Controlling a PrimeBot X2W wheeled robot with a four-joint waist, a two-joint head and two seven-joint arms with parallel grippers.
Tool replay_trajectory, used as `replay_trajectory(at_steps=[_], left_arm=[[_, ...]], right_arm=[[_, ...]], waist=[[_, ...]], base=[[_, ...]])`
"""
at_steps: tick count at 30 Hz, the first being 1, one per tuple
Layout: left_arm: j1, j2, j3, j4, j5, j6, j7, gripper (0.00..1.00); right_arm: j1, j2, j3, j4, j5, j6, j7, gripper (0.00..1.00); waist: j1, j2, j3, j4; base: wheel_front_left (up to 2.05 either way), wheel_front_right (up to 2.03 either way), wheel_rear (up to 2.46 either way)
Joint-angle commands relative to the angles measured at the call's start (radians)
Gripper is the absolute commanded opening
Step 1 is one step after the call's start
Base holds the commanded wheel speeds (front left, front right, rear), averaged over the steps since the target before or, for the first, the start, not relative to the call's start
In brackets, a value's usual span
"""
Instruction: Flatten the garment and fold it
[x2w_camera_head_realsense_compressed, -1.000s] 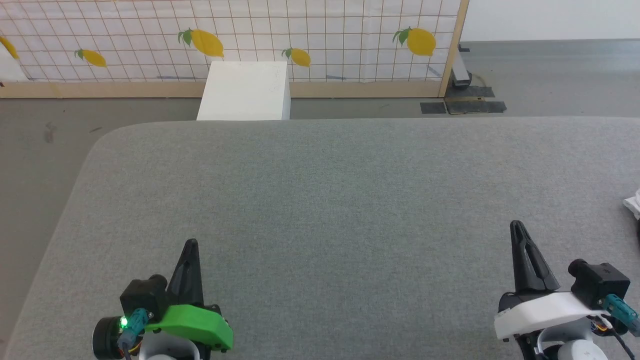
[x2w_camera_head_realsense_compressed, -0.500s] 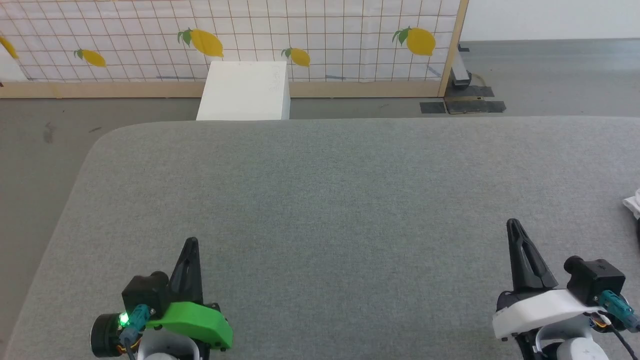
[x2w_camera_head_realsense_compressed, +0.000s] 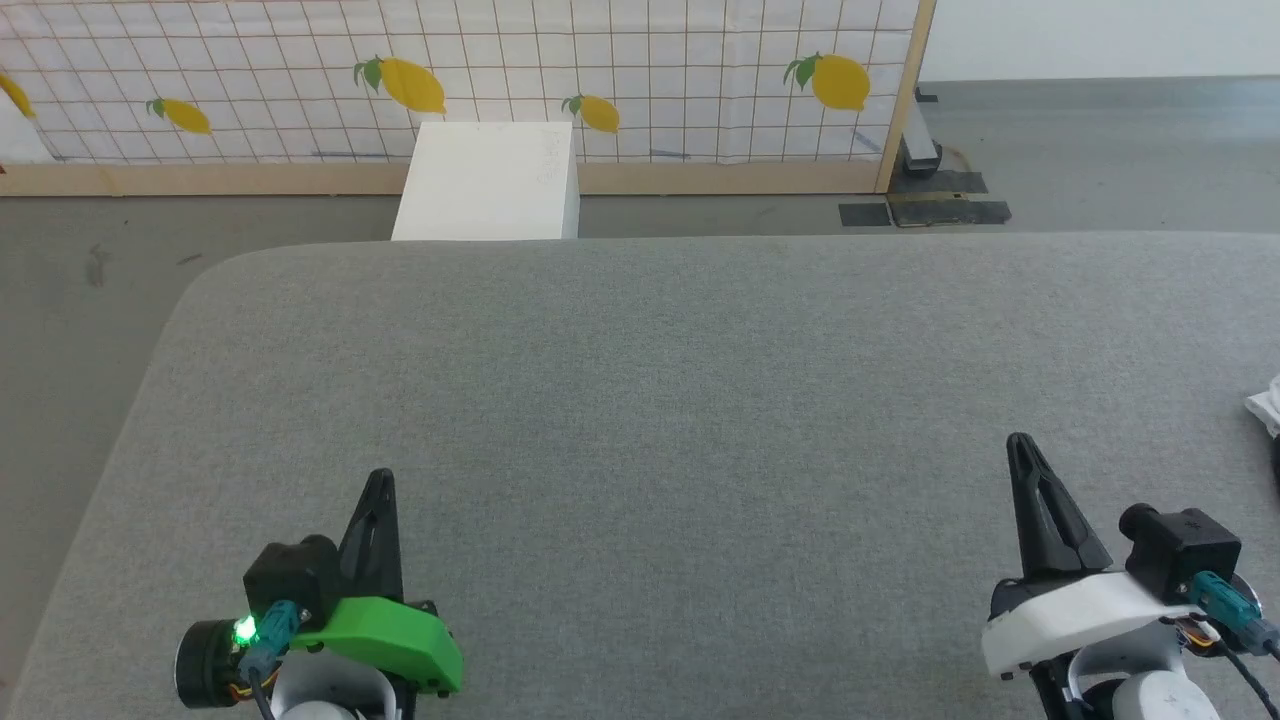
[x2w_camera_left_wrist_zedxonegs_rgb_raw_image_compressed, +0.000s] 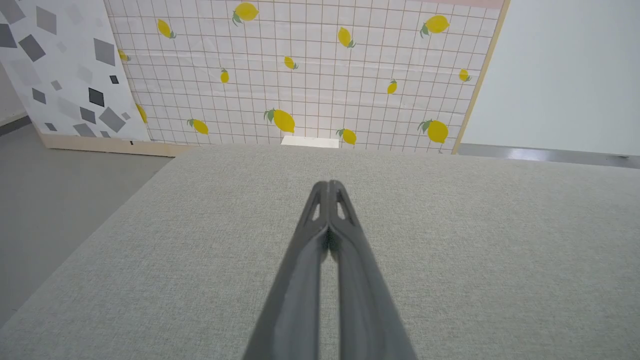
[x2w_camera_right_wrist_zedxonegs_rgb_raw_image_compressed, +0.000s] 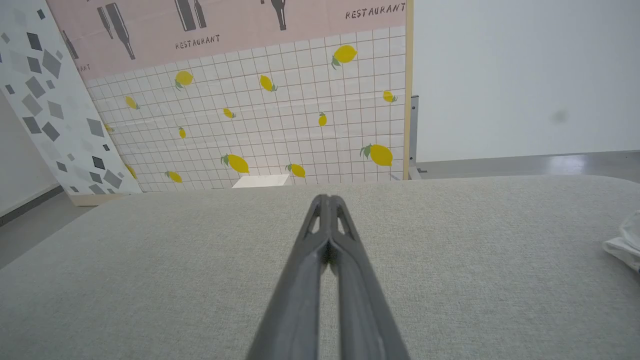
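The soft white garment (x2w_camera_head_realsense_compressed: 1266, 406) lay at the far right edge of the padded table, with only a crumpled white corner of it in sight from the head camera. The right wrist camera caught the garment (x2w_camera_right_wrist_zedxonegs_rgb_raw_image_compressed: 624, 244) as a pale fold resting on the cloth at that view's right edge. Its sleeves, collar and print could not be made out. It lay well apart from both grippers, the right one being the nearer.

The right gripper (x2w_camera_head_realsense_compressed: 1020, 446), under a white wrist cover, stood over the near right part of the table. Its two long dark fingers were pressed together tip to tip, gripping nothing. The left gripper (x2w_camera_head_realsense_compressed: 380, 482), under a bright green wrist cover with a small green light lit beside it, stood over the near left part. It was likewise closed tight and empty.

The broad grey fabric-covered table (x2w_camera_head_realsense_compressed: 640, 380) had rounded far corners. Beyond its far edge a white rectangular box (x2w_camera_head_realsense_compressed: 488, 180) stood on the grey floor (x2w_camera_head_realsense_compressed: 80, 280). The box was set against a wood-framed white grid panel printed with yellow lemons (x2w_camera_head_realsense_compressed: 650, 40). Black tape patches (x2w_camera_head_realsense_compressed: 925, 213) lay on the floor by the panel's right foot. Left of the lemon panel leaned a white panel speckled with grey shapes (x2w_camera_left_wrist_zedxonegs_rgb_raw_image_compressed: 60, 70). Above the grid ran a pink strip lettered RESTAURANT (x2w_camera_right_wrist_zedxonegs_rgb_raw_image_compressed: 225, 30), and a plain white wall (x2w_camera_right_wrist_zedxonegs_rgb_raw_image_compressed: 520, 75) rose to the right.
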Motion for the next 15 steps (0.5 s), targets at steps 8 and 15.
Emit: replay_trajectory(at_steps=[8, 15], left_arm=[[0.006, -0.004, 0.007, -0.017, 0.025, 0.0, 0.021, 0.0], [0.007, -0.005, 0.009, -0.026, 0.036, 0.0, 0.035, 0.0]], right_arm=[[0.01, 0.0, 0.006, -0.02, -0.028, -0.001, 0.021, 0.0], [0.012, 0.0, 0.008, -0.03, -0.042, -0.001, 0.035, 0.0]], waist=[[0.0, 0.0, 0.0, -0.001], [0.0, 0.0, 0.001, -0.001]], base=[[0.0, 0.0, 0.0], [0.0, 0.0, 0.0]])
